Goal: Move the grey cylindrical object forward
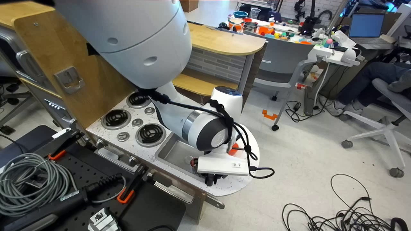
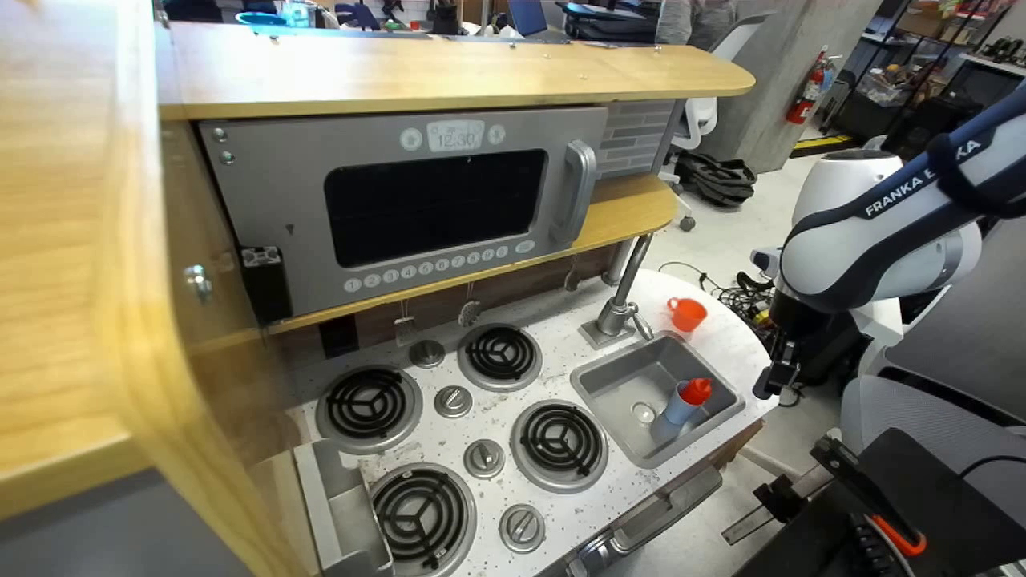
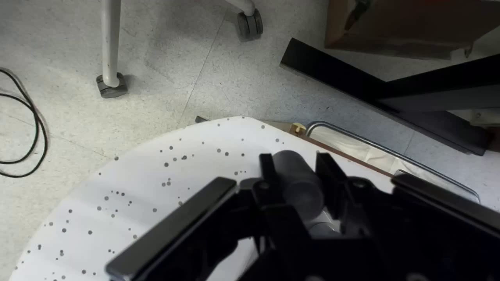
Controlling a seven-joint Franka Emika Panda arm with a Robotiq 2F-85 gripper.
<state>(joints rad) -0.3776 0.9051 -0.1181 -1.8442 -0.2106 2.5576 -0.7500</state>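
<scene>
Your fingers [image 3: 268, 168] look closed on the grey cylinder [image 3: 299, 187], right of centre in the wrist view; its contact with the surface [image 3: 140, 187] is unclear. You're likely at the carry: guide it forward steadily, then release once it's supported.

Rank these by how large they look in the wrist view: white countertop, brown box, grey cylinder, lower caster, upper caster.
1. White countertop
2. Brown box, though cut off by the frame
3. Grey cylinder, enlarged by its nearness to the camera
4. Lower caster and upper caster: look alike, so left unranked
</scene>
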